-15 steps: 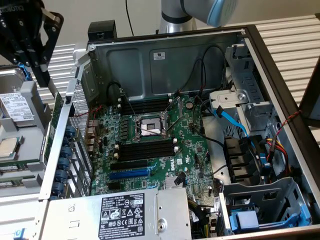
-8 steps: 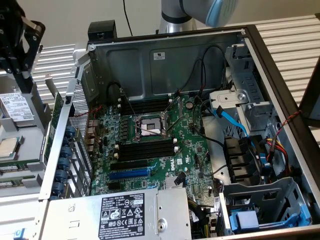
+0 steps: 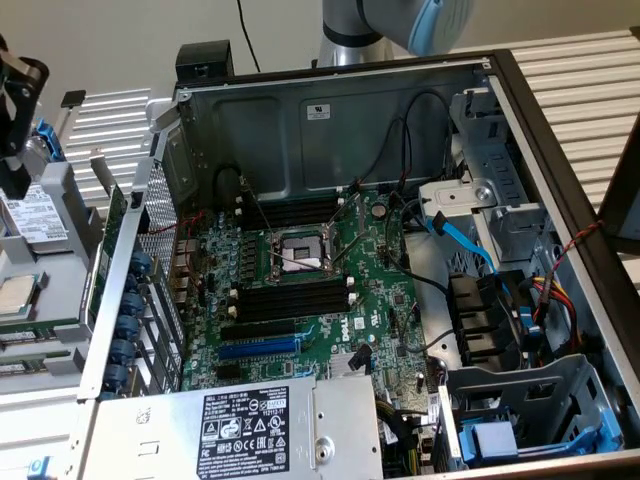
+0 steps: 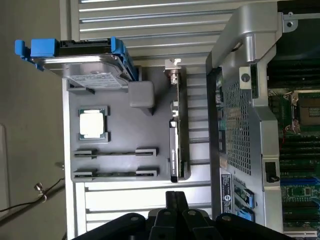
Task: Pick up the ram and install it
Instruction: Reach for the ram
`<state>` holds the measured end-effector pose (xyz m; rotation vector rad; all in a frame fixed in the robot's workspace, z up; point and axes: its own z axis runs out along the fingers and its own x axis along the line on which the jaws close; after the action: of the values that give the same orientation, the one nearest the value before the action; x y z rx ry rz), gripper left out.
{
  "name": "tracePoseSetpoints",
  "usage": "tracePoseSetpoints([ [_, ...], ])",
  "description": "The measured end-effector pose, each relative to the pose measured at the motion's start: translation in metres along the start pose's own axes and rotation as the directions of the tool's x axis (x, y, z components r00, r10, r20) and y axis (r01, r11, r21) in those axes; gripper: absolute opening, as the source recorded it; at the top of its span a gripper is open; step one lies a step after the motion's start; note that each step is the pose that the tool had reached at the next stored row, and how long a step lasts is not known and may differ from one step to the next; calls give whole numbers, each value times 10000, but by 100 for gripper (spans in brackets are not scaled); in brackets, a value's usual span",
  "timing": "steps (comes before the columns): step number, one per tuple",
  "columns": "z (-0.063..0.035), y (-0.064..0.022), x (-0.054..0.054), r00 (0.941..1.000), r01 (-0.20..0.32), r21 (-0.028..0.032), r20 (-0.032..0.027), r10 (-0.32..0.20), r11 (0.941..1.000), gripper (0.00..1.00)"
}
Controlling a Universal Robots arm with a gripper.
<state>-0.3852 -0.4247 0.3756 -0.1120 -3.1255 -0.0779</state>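
Observation:
Two ram sticks (image 4: 115,153) stand on edge between grey holders in a grey tray (image 4: 120,115) outside the computer case; the second stick (image 4: 115,173) lies parallel to the first. My gripper (image 4: 175,196) hangs above the slatted table by the tray, short of the sticks, with its two black fingers pressed together and nothing between them. In the exterior view the gripper (image 3: 12,185) hovers over the tray at the far left. The open case's motherboard (image 3: 330,320) shows black memory slots (image 3: 290,300) beside the processor socket (image 3: 298,252).
On the tray also sit a hard drive in blue brackets (image 4: 82,65), a processor chip (image 4: 92,124) and an upright card (image 4: 175,145). The case's perforated wall (image 4: 240,120) rises between tray and motherboard. Cables and a blue slot (image 3: 258,348) cross the board.

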Motion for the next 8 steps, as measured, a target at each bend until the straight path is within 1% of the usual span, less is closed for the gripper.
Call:
tracePoseSetpoints([
  [8, 19, -27, 357, 10000, 1, 1, -3, -1, 10000, 11],
])
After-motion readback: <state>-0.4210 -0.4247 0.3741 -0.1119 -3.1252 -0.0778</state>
